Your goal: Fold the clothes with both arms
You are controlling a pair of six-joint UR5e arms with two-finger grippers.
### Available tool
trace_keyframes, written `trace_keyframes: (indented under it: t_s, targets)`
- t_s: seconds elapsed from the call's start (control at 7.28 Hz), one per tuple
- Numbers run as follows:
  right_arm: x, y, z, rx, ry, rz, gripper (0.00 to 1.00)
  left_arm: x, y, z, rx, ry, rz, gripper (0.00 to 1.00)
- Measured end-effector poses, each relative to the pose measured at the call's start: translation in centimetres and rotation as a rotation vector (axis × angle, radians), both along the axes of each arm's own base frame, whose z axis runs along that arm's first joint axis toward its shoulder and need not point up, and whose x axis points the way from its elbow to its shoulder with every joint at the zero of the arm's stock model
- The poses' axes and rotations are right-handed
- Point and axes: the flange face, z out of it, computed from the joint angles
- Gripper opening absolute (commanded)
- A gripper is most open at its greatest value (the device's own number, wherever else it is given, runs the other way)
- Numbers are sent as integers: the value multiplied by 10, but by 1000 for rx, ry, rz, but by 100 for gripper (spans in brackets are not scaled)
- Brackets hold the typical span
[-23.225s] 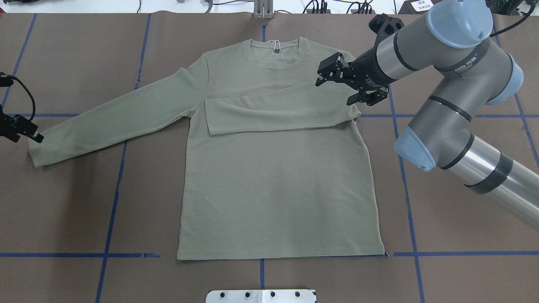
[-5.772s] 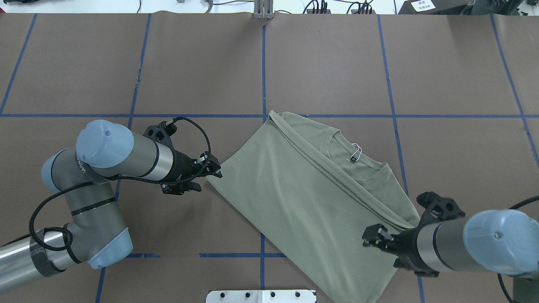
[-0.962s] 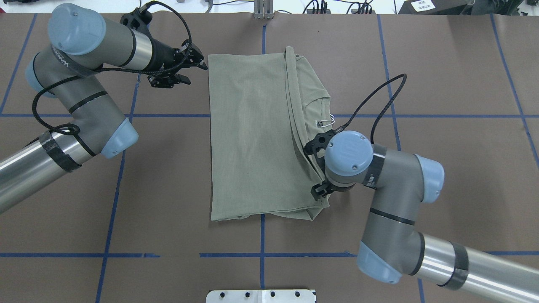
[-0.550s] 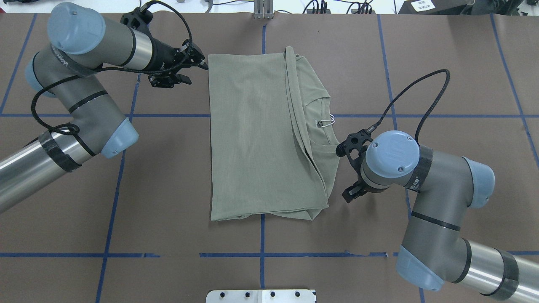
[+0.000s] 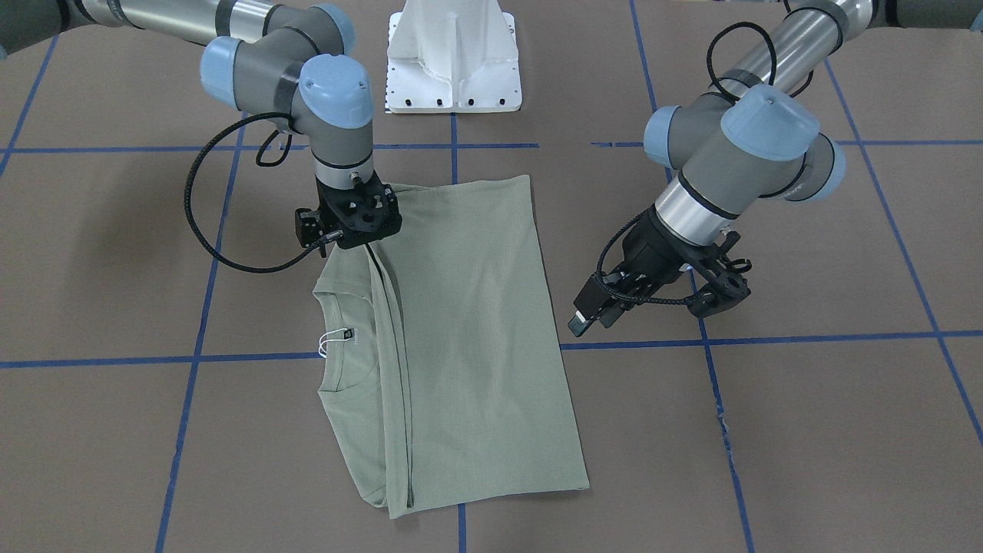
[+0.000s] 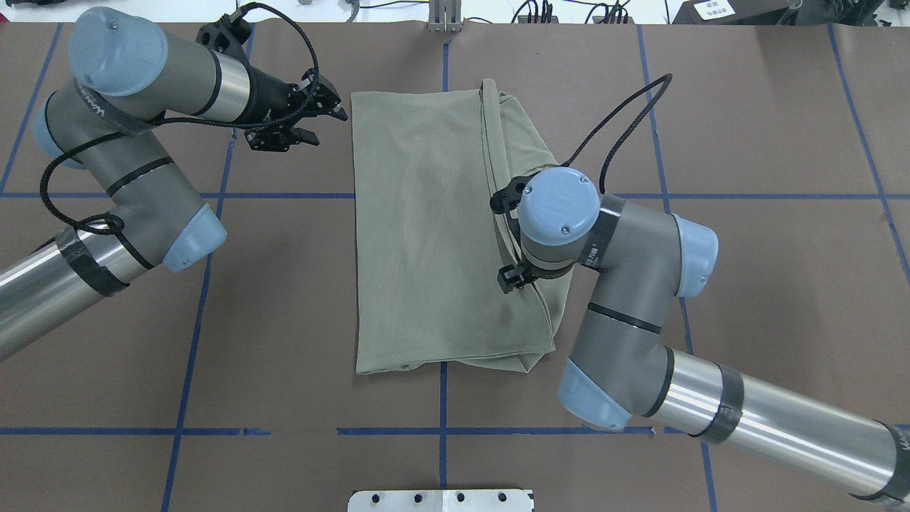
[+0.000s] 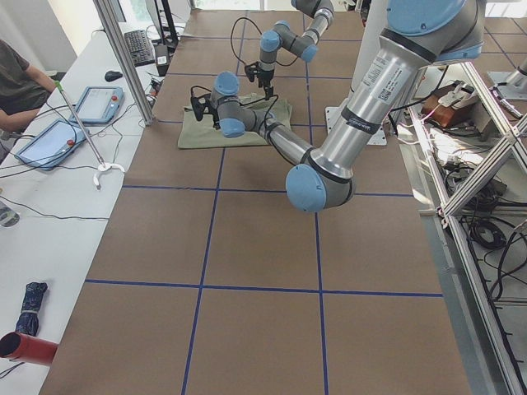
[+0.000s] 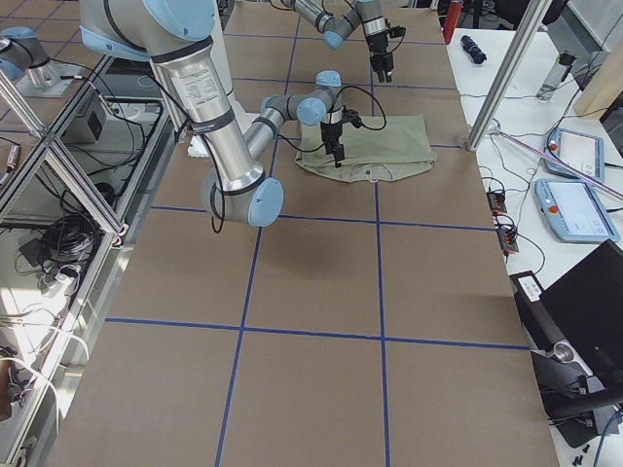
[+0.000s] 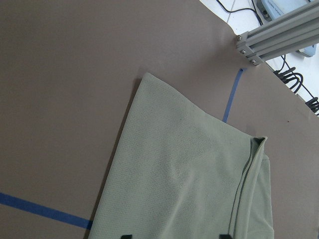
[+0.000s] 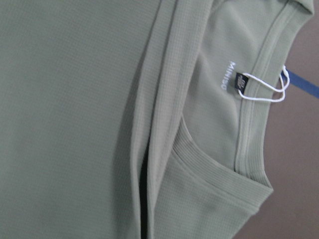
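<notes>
The sage-green shirt [image 6: 426,227] lies folded into a tall rectangle mid-table, its ribbed neckline and dark neck label [image 5: 347,334] showing along one long side. My left gripper [image 6: 328,126] is open and empty, just off the shirt's far corner; its wrist view shows that corner [image 9: 184,189] and two fingertips set wide apart. My right gripper [image 5: 353,230] points straight down over the folded edge near the collar. It is open. The right wrist view shows the label and white string tag [image 10: 266,92] close up.
The white pedestal base [image 5: 453,54] stands at the robot's side of the table. Blue tape lines cross the brown table cover [image 6: 746,142]. In the exterior left view a person [image 7: 16,82] sits by tablets [image 7: 58,136] on a side bench.
My right arm swung back from beside the shirt to over its folded edge by the collar. My left gripper drew back slightly from the shirt's far corner. The shirt stayed put.
</notes>
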Motion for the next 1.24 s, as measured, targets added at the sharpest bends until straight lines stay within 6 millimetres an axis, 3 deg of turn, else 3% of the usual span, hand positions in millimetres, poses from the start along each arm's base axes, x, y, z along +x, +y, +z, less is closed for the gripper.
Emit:
trace_keyframes:
  t_s: [0.14, 0.27, 0.55, 0.69, 0.82, 1.24]
  targets:
    - [-11, -7, -7, -2, 4, 5, 72, -1, 2, 1, 0, 0, 1, 66]
    - [-18, -12, -9, -4, 9, 7, 51, -2, 2, 1, 0, 1, 1, 66]
    - [-24, -16, -11, -7, 16, 8, 41, -2, 3, 2, 0, 0, 1, 66]
    - [-28, -17, -8, -6, 13, 8, 25, -2, 3, 3, -1, 0, 1, 66]
    - [-32, -19, -6, 2, -3, 8, 0, -2, 3, 3, -1, 0, 1, 66]
    - [-30, -30, 0, -8, -40, 3, 0, -3, 3, 1, 2, 2, 1, 66]
